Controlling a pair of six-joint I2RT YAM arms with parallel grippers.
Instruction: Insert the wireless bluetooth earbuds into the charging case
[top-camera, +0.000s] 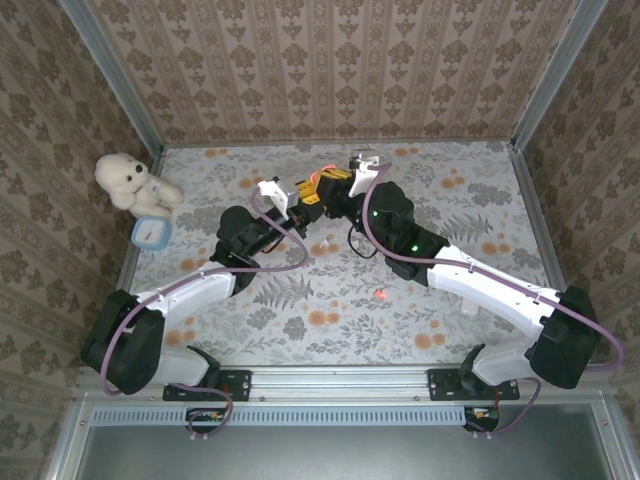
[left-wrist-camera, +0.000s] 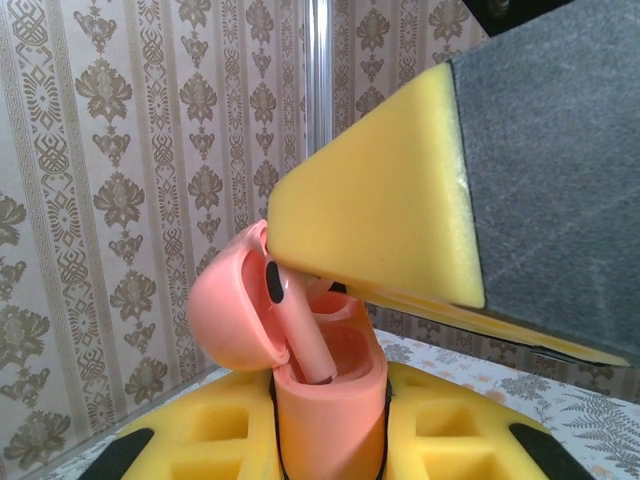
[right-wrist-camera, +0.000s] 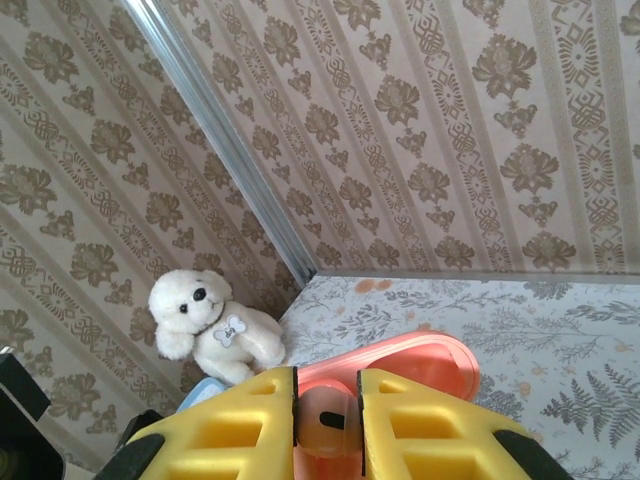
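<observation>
Left pincer (left-wrist-camera: 330, 438) clenched on charging case (left-wrist-camera: 330, 395), lid (left-wrist-camera: 228, 320) open; right pincer (right-wrist-camera: 328, 425) gripping earbud (left-wrist-camera: 305, 335) at case rim. Over mid surface (top-camera: 330, 330), walls (top-camera: 300, 70) well apart.

We see smooth, softly glossy salmon plastic on the charging case (left-wrist-camera: 330, 400) and the earbud (left-wrist-camera: 308, 342) — against it, matt yellow plastic on the fingers. The toy dog (right-wrist-camera: 215, 325) is fluffy plush — the corner post (right-wrist-camera: 225, 150) bare, dully shining metal.
</observation>
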